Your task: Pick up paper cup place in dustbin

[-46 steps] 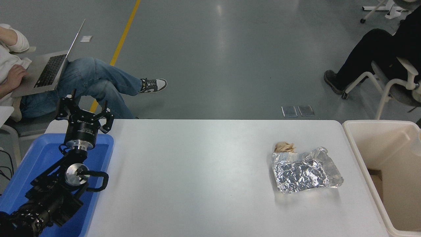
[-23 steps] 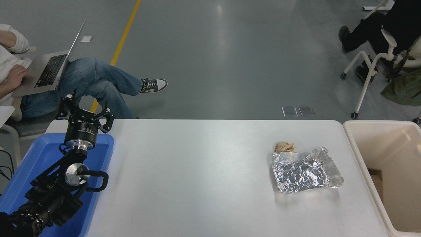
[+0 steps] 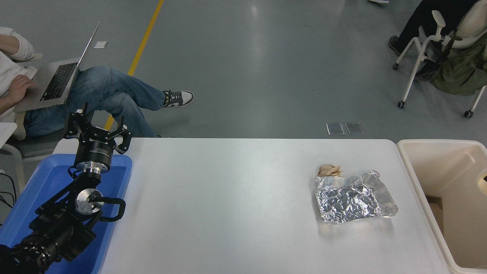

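The dustbin (image 3: 419, 186), a large beige tub, stands at the table's right end, cut off by the picture's right edge. Inside its outline, at the very right edge, a small cream rounded thing with a dark opening shows; it looks like the paper cup (image 3: 483, 179), mostly cut off. I cannot tell whether anything holds it. My right arm and gripper are out of view. My left gripper (image 3: 97, 128) is parked at the lower left over a blue tray, its fingers spread and empty.
A crumpled silver foil tray (image 3: 354, 201) lies on the white table (image 3: 228, 205) right of middle, with a small brown paper wad (image 3: 329, 170) touching its far edge. The blue tray (image 3: 45, 179) is at the left. A person with a laptop sits at the far left.
The cream thing at the right edge has moved lower within the dustbin's outline. The person on the wheeled chair at the top right has shifted slightly. My left arm has not moved.
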`<state>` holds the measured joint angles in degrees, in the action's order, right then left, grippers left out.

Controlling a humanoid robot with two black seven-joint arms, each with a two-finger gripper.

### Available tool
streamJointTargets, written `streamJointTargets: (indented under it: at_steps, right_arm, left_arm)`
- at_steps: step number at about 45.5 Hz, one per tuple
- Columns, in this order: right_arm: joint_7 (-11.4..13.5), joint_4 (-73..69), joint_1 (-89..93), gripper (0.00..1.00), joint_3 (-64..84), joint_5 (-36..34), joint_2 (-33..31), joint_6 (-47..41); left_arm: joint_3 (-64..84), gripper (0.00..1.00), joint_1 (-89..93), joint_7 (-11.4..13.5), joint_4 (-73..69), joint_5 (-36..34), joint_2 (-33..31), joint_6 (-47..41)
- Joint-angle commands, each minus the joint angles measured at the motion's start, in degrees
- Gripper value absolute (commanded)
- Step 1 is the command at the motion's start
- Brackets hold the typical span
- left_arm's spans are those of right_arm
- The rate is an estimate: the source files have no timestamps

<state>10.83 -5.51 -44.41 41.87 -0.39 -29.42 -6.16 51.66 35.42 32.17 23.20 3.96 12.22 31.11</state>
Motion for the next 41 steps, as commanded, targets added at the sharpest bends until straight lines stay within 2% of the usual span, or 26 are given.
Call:
streamJointTargets:
  at_steps: [1,4,12,21,22,23,24,31,36,41]
  right_arm:
    - [0.0,0.1,0.9,0.76,-0.2,-0.1,0.6,5.8]
    - [0.0,-0.2,0.9,0.82,-0.2,-0.1,0.4,6.5]
    - [0.0,-1.3,0.4,0.82,-0.4,-0.2,0.2,6.6]
    - [0.1,-12.6,-5.6,0.83,0.3,-0.2,-3.9,6.3]
    - [0.1,-14.6,-6.7,0.87,0.3,-0.2,-4.6,6.2]
    - [0.1,-16.9,-8.0,0.97,0.4,-0.2,-5.5,6.2]
    - [0.1,-19.3,-9.5,1.0,0.5,-0.3,-6.5,6.1]
    - [0.1,-35.8,-18.9,1.0,1.6,-0.3,-13.8,5.9]
    - [0.1,-42.3,-26.2,1.0,7.9,0.1,-14.9,5.2]
    - [0.1,-51.6,-39.2,1.0,20.3,0.0,-14.4,3.4]
  left_arm:
    - [0.0,0.99,0.0,0.0,0.0,0.0,0.0,0.0]
    - [0.0,0.99,0.0,0.0,0.0,0.0,0.0,0.0]
    - [0.0,0.99,0.0,0.0,0.0,0.0,0.0,0.0]
    - [-0.1,0.99,0.0,0.0,0.0,0.0,0.0,0.0]
    - [0.0,0.99,0.0,0.0,0.0,0.0,0.0,0.0]
    - [-0.1,0.99,0.0,0.0,0.0,0.0,0.0,0.0]
    - [-0.1,0.99,0.0,0.0,0.0,0.0,0.0,0.0]
    - [-0.1,0.99,0.0,0.0,0.0,0.0,0.0,0.0]
    - [-0.1,0.99,0.0,0.0,0.0,0.0,0.0,0.0]
    - [-0.1,0.99,0.0,0.0,-0.1,0.0,0.0,0.0]
